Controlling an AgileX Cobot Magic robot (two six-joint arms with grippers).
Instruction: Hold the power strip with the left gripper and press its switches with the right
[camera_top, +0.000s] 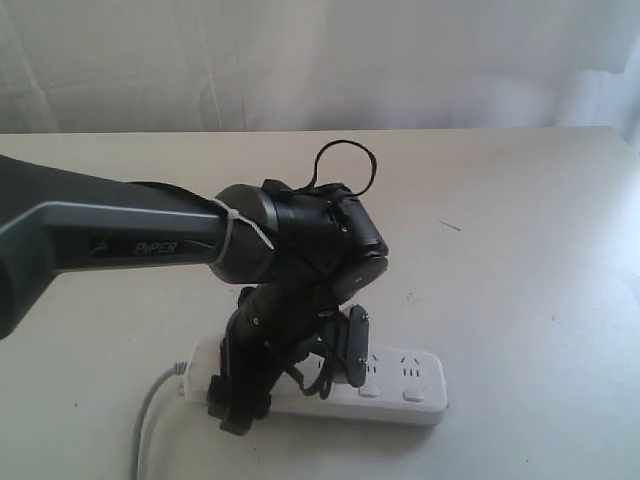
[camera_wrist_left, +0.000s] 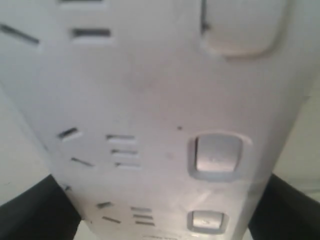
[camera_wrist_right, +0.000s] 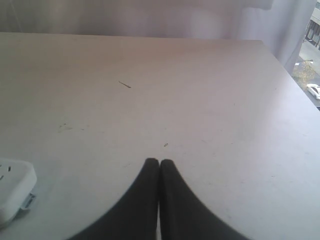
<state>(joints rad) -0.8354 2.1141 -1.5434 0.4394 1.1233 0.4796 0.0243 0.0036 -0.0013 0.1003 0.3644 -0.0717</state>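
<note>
The white power strip (camera_top: 405, 383) lies flat near the table's front edge, its grey cord (camera_top: 150, 420) trailing off to the left. My left gripper (camera_top: 245, 395) comes down at a slant on the strip's left half, on a glossy black arm with a white zip tie. In the left wrist view the strip (camera_wrist_left: 150, 100) fills the frame, and the black fingers (camera_wrist_left: 35, 210) press against its two long edges. Three switches (camera_wrist_left: 215, 155) show there in a row. My right gripper (camera_wrist_right: 159, 162) is shut on nothing and hovers over bare table, with one end of the strip (camera_wrist_right: 12, 187) off to its side.
The pale table (camera_top: 520, 260) carries a small dark mark (camera_top: 448, 225). A white curtain (camera_top: 320, 60) hangs behind its far edge. In the right wrist view the table's side edge (camera_wrist_right: 292, 80) runs beside a window.
</note>
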